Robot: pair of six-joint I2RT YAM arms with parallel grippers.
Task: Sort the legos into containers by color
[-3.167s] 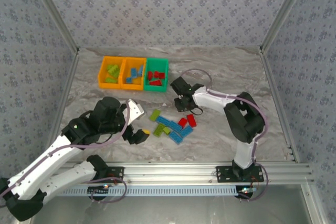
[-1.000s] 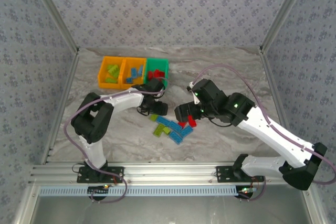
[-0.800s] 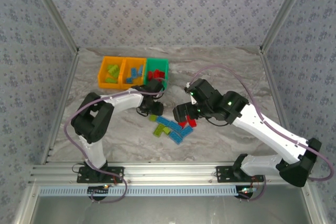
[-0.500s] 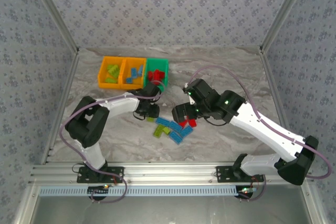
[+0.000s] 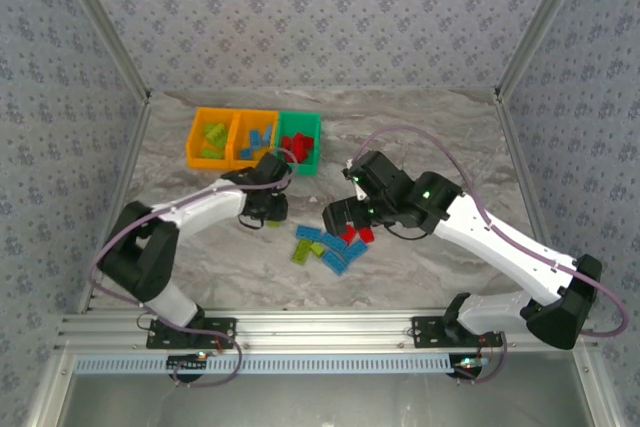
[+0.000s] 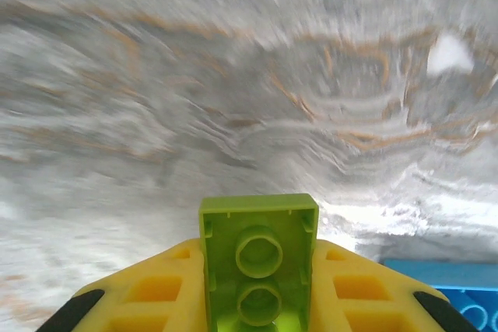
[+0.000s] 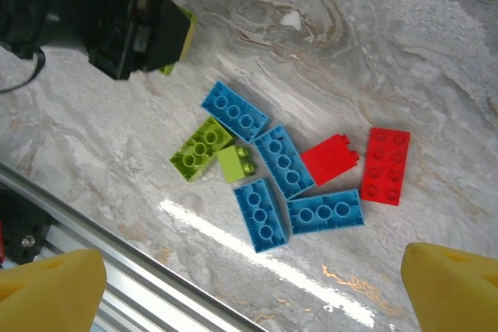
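Already the three joined containers (image 5: 233, 137) at the left hold sorted bricks: lime in the left orange bin, blue in the middle one, red in the green one. Just in front of them, the left gripper (image 5: 268, 211) has drawn back from the loose pile toward the bins, clamped on a lime brick (image 6: 258, 262) seated between its yellow fingers (image 6: 156, 293). By my reading, one more green piece is on its way to the left orange bin. Further right, the remaining legos (image 7: 284, 162), four blue, two lime and two red, lie clustered on the table (image 5: 420, 127). The right gripper (image 5: 338, 215) has moved in over them, spread wide and empty, seemingly lining up the next pick.
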